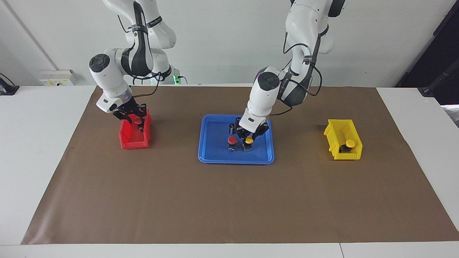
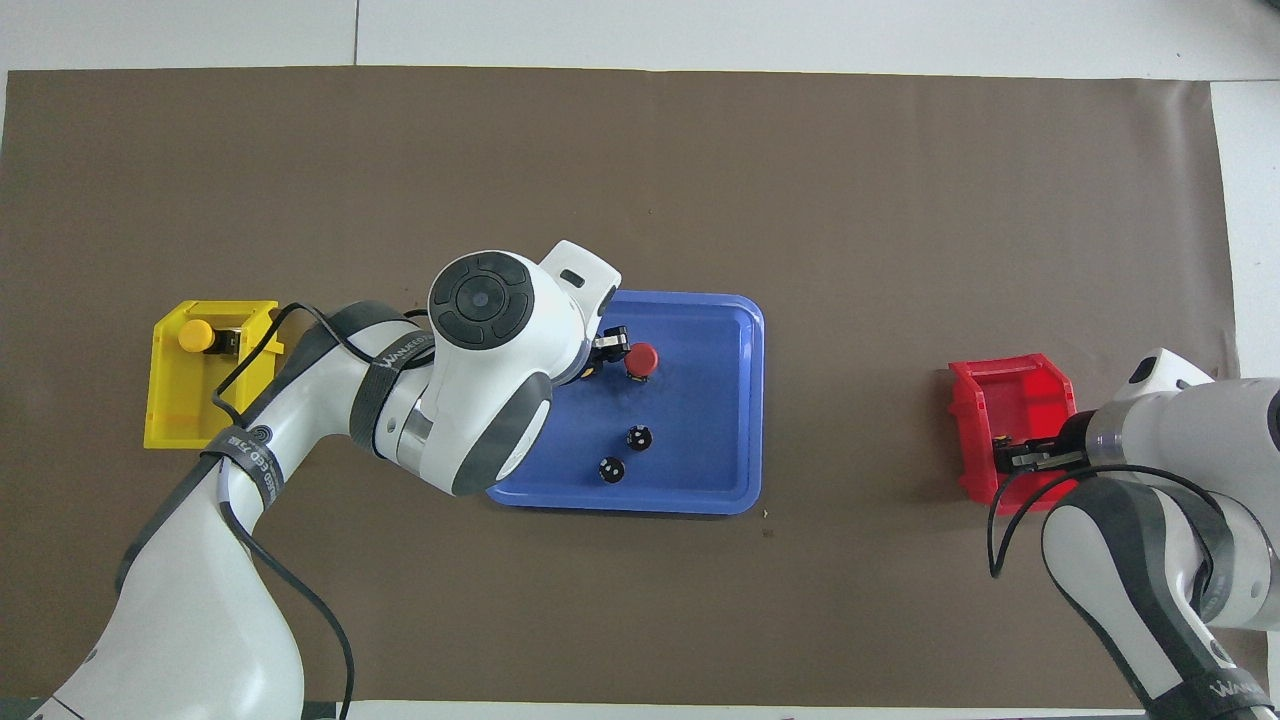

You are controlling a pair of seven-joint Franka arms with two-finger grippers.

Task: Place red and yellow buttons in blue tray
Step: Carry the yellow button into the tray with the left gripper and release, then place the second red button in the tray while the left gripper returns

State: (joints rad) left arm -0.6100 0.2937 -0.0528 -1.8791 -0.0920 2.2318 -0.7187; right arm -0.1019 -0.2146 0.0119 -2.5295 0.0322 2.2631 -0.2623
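Yellow button (image 1: 248, 140) between left end effector (image 1: 250, 139) fingers, in blue tray (image 1: 215, 152)

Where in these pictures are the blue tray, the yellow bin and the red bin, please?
blue tray (image 1: 215, 154), facing view, bare floor.
yellow bin (image 2: 178, 408), overhead view, bare floor.
red bin (image 1: 133, 144), facing view, outer wall.
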